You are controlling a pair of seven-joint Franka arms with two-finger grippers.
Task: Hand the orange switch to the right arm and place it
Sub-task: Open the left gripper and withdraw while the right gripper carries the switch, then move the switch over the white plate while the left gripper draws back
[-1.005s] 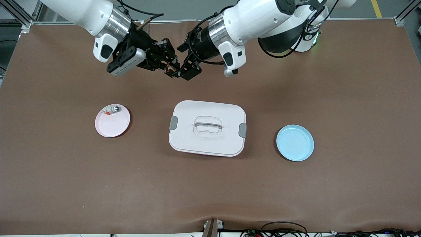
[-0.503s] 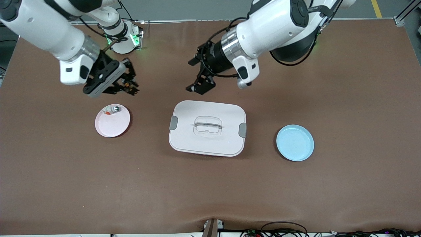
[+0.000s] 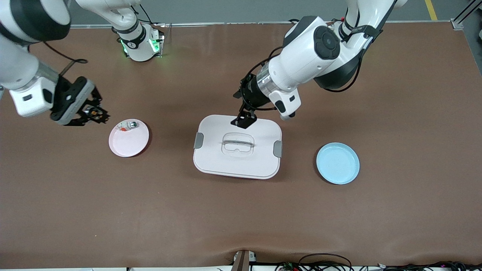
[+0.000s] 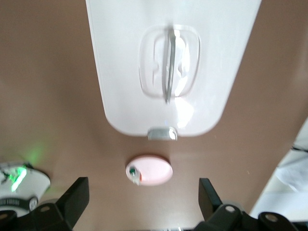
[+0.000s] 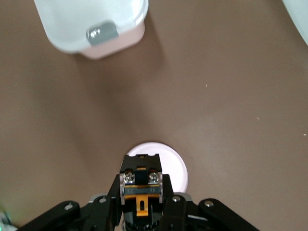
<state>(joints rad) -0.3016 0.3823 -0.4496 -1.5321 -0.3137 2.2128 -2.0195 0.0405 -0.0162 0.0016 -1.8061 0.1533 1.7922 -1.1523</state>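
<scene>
1. The right gripper (image 3: pixel 98 112) hangs over the bare counter (image 3: pixel 241 210) toward the right arm's end, just beside the pink plate (image 3: pixel 128 140).
2. Its fingers (image 5: pixel 117 192) are clamped on the orange switch (image 5: pixel 140 185); in the right wrist view the black block with its two screws and orange middle sits between them.
3. From that wrist view the switch is up in the air, partly over the pink plate's edge.
4. In the front view the switch (image 3: pixel 92 110) shows only as a small dark bit with a touch of orange at the gripper's tip.
5. A small whitish-silver part (image 3: pixel 127 125) with red and green bits lies on the pink plate, at the rim farther from the front camera.
6. The left gripper (image 3: pixel 244 121) is over the white box (image 3: pixel 237 146), above the edge of its lid that is farther from the front camera.
7. Its fingers (image 4: pixel 76 201) are spread apart with nothing between them.
8. The box's lid is on, its clear handle (image 3: pixel 238 143) in the middle and a grey latch (image 3: pixel 278 148) at each end.
9. A blue plate (image 3: pixel 337 163) sits on the counter beside the box, toward the left arm's end, with nothing on it.
</scene>
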